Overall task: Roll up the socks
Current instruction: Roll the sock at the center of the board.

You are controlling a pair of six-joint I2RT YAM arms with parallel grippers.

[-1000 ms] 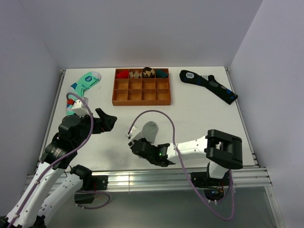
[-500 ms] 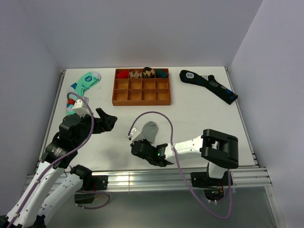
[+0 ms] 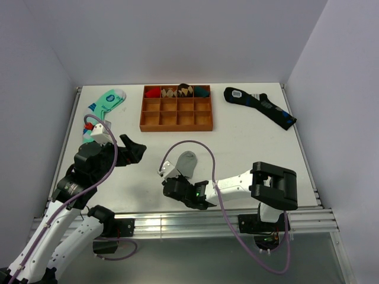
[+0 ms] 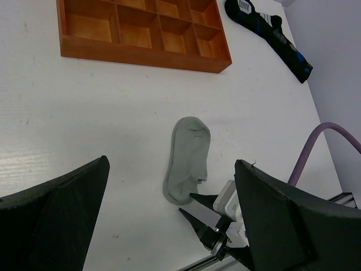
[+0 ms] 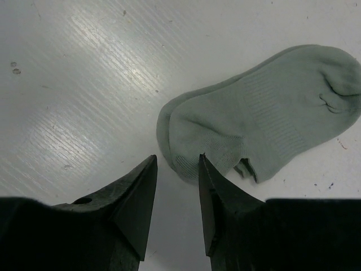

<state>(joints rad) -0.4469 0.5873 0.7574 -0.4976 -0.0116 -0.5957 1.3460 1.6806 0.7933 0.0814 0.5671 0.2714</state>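
The light-grey ankle socks lie flat, one on the other, on the white table in front of the tray. They also show in the left wrist view and the right wrist view. My right gripper is low at the socks' near end, jaws a little apart and empty. One fingertip touches the sock's edge. My left gripper hovers to the left of the socks, jaws wide open and empty.
An orange wooden compartment tray stands at the back, with rolled socks in its far row. A mint-green patterned sock lies at the back left, a long navy sock at the back right. A purple cable arches over the right arm.
My right gripper has moved only very slightly, away from the socks. The left arm has barely moved.
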